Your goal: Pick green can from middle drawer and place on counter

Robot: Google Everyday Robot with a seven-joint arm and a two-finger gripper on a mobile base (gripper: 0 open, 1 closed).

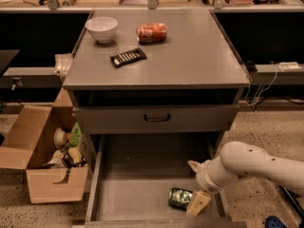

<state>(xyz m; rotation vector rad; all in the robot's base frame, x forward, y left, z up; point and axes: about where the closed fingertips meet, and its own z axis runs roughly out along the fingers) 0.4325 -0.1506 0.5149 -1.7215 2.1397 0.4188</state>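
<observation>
The green can lies on its side on the floor of the open middle drawer, near the front right. My gripper comes in from the right on the white arm, low in the drawer, right beside the can's right end; a yellowish finger touches or nearly touches it. The counter is the grey cabinet top above.
On the counter stand a white bowl, a red-orange can on its side and a black snack bar. A closed drawer front with black handle overhangs the open drawer. An open cardboard box of items sits at the left.
</observation>
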